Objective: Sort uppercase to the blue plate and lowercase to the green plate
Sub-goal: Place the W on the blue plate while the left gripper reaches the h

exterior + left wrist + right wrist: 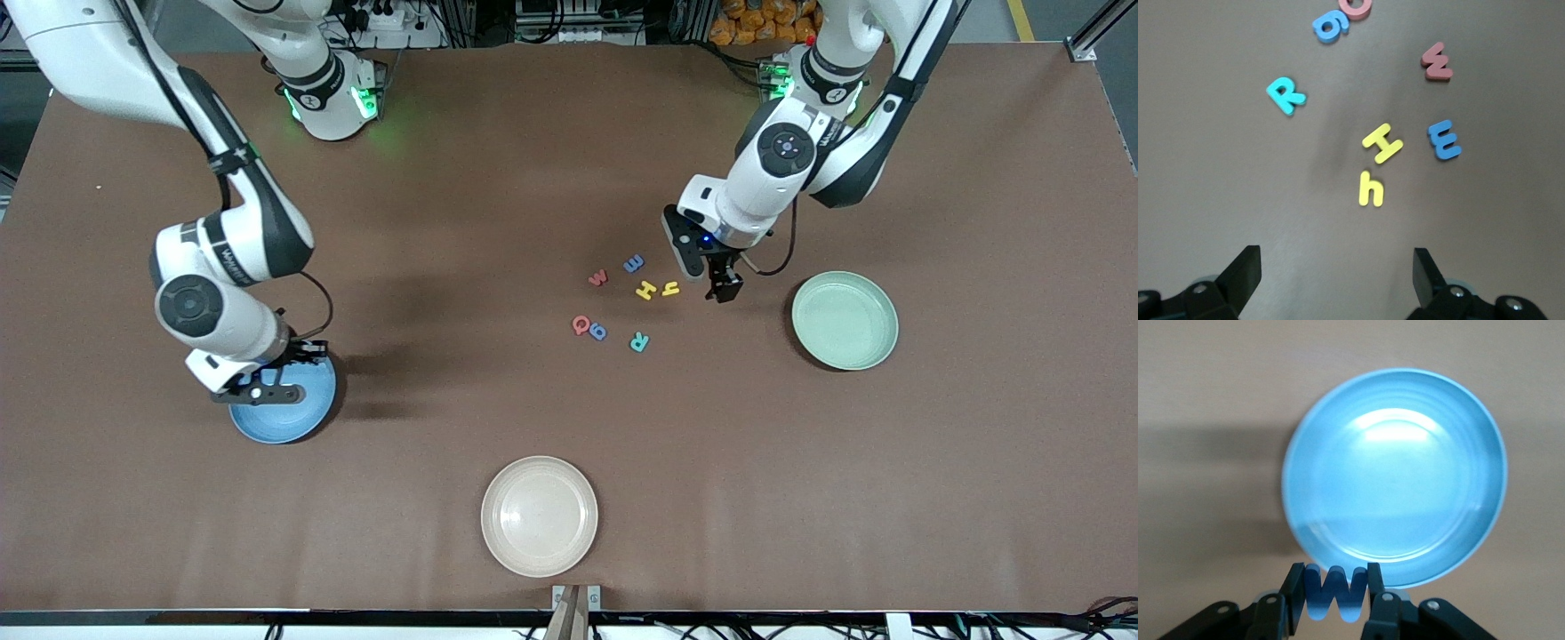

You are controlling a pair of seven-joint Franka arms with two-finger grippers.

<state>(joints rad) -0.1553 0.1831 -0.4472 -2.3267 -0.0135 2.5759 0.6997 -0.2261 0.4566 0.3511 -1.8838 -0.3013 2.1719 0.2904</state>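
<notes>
My right gripper [302, 354] is shut on the blue W [1335, 595] and holds it over the edge of the blue plate [283, 418], whose inside [1395, 473] holds nothing. My left gripper [725, 290] is open and empty, high over the table between the yellow h [670, 287] and the green plate [845, 320]. In the left wrist view the open gripper [1337, 273] points at the yellow h [1371, 189] and yellow H [1382, 143]. Red w [597, 278], blue e/m letter [633, 263], yellow H [645, 290], red Q [581, 325], blue q/a letter [598, 332] and teal R [639, 341] lie loose mid-table.
A cream plate [539, 516] with nothing in it sits near the table edge closest to the front camera. The green plate holds nothing. The brown table top is bare between the letters and the blue plate.
</notes>
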